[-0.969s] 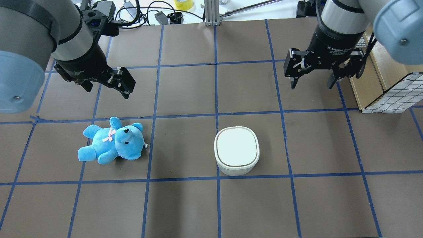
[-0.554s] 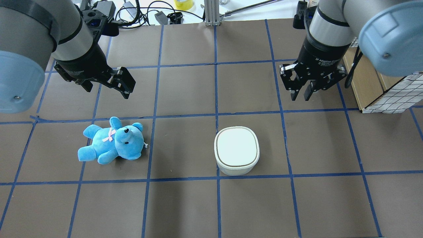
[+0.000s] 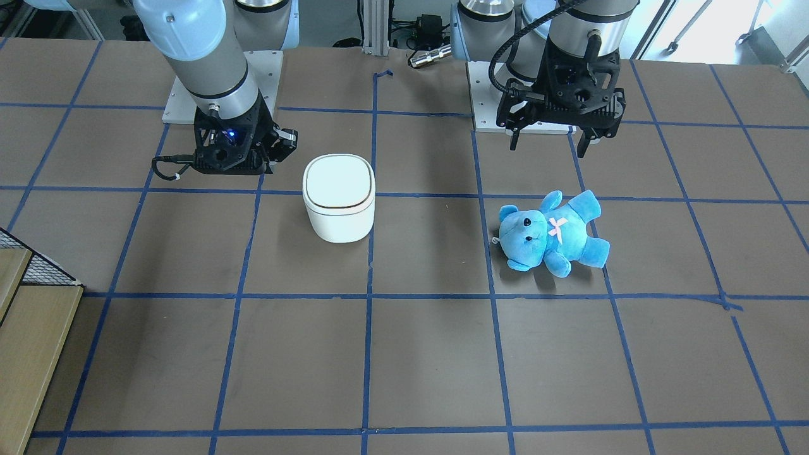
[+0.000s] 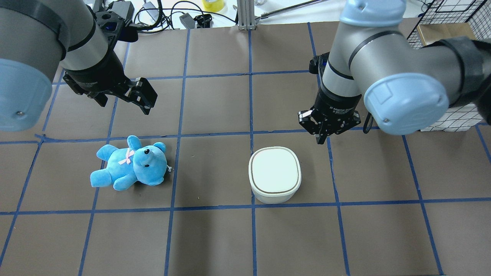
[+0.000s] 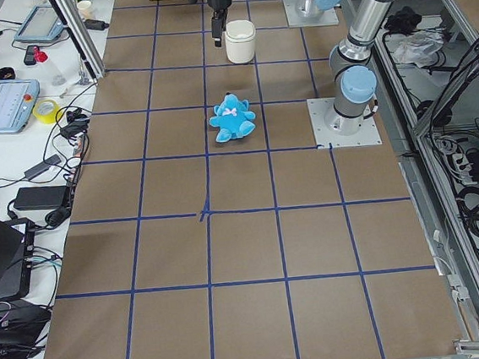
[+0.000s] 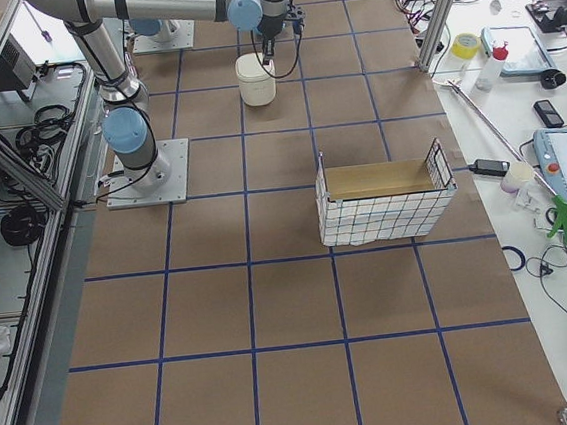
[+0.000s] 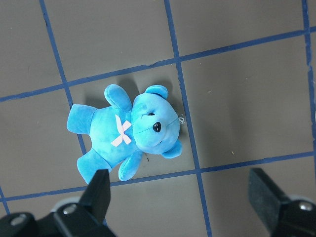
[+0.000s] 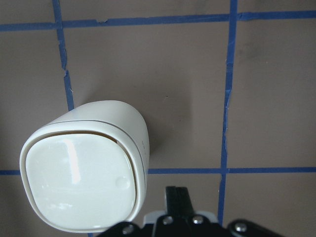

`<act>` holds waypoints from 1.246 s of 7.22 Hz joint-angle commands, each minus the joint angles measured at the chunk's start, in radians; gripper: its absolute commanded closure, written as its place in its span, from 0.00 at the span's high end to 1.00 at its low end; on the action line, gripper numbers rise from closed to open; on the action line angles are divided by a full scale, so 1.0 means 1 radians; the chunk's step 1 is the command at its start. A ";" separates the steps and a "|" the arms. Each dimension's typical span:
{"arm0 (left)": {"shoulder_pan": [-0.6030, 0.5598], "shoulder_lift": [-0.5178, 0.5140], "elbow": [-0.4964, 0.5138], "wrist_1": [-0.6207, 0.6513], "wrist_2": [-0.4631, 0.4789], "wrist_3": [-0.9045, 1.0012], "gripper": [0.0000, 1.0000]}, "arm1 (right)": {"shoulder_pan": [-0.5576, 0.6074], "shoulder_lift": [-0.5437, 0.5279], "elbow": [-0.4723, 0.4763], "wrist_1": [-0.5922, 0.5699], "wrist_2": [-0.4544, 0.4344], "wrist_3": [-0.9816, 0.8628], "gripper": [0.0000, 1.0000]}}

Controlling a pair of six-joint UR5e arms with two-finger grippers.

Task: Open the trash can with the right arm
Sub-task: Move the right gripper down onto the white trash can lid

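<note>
**Kid:** What step are you on?

**Me:** I am just getting to the trash can (image 4: 274, 174). It stands in the middle part of the desk (image 4: 215, 237), far from every edge and corner. Its lid (image 8: 79, 182) is flat and shut, so the opening is not done yet.

**Kid:** Where is your tool?

**Me:** My right tool (image 4: 320, 138) hangs in the air beside the can, on the side toward the desk's right edge. It does not touch the can. Its two fingers (image 8: 177, 200) are pressed tight together, and there is nothing in them.

**Kid:** And the other one?

**Me:** My left tool (image 7: 180, 197) is spread wide and has nothing in it. It waits up high over the blue teddy (image 4: 130, 168), which lies nearer the desk's left edge. I think it has no part in this job.

**Kid:** What comes next?

**Me:** I think I must slide my right tool over toward the lid and come down softly. Then I either push on the lid or hook under its rim. I cannot tell from here which way it opens or where the hinge is. The can looks light, so a hard poke might shove it or tip it.
</note>
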 commanded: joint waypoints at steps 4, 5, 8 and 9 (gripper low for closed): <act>0.000 0.000 0.000 0.000 0.000 0.000 1.00 | 0.072 0.062 0.064 -0.070 0.010 0.067 0.00; 0.000 0.000 0.000 0.000 0.000 0.000 1.00 | 0.075 0.062 0.076 -0.072 0.010 0.066 0.00; 0.000 0.000 0.000 0.000 0.000 0.000 1.00 | 0.077 0.077 0.078 -0.073 0.052 0.058 0.00; 0.000 0.000 0.000 0.000 0.000 0.000 1.00 | 0.077 0.082 0.078 -0.073 0.052 0.058 0.00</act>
